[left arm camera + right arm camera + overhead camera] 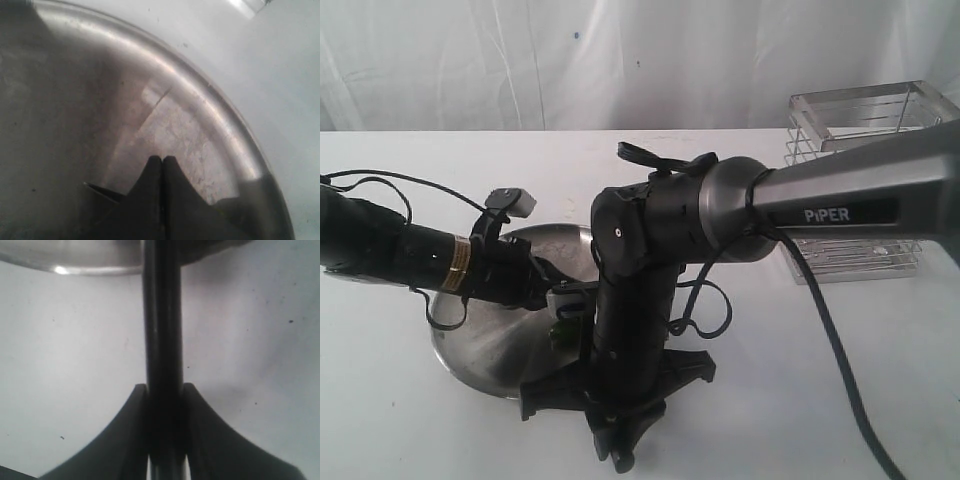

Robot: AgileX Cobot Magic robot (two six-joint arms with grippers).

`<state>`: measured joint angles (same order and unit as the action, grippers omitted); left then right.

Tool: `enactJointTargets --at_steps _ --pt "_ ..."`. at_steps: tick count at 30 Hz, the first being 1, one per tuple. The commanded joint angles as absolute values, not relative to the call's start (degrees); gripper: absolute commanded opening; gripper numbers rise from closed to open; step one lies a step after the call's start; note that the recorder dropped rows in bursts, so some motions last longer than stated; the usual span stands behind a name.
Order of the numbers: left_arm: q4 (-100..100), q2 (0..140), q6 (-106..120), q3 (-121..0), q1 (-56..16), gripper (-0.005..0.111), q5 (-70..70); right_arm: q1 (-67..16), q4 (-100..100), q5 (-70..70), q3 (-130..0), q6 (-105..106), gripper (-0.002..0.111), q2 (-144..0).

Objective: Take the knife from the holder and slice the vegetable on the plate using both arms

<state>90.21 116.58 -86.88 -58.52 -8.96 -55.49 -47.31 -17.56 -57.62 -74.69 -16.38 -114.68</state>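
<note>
Right gripper [164, 390]: both fingers are clamped on the knife [162, 315], one on each side of its dark shaft, with no gap showing. Left gripper [162, 162]: the fingers are pressed together with nothing between them, low over the plate [200, 95]; I cannot tell whether they touch it.

Count from my exterior view: two arms, one plate, one holder [880, 110], one knife, and one small dark green piece that I take for the vegetable [557, 335].

The knife's long axis runs straight out from the right gripper in line with its fingers, and its far end passes over the plate's rim. I cannot tell which end is the tip. The holder stands on the white table [820, 380], well apart from the plate, behind the right arm [840, 195].
</note>
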Motion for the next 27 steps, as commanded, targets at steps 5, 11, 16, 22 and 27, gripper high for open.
enactJointTargets --at_steps 5,11,16,22,27 --pt "99.9 116.1 -90.7 -58.6 -9.3 0.000 -49.6 -47.4 -18.0 -57.7 -74.7 -15.3 0.000 -114.7" --pt "99.9 117.6 -93.2 -55.7 -9.3 0.000 -44.3 -47.4 -16.5 -58.2 -74.7 -15.3 0.000 -114.7" --pt "99.9 117.1 -93.5 -55.4 -9.3 0.000 -44.5 -47.4 -14.5 -68.0 -74.7 -15.0 0.000 -114.7" --pt "99.9 115.4 -93.5 -55.4 -9.3 0.000 -45.4 -47.4 -14.3 -70.0 -74.7 -13.7 0.000 -114.7" --pt "97.8 114.4 -92.9 -55.4 -9.3 0.000 -46.0 -47.4 -14.3 -68.8 -74.7 -13.7 0.000 -114.7"
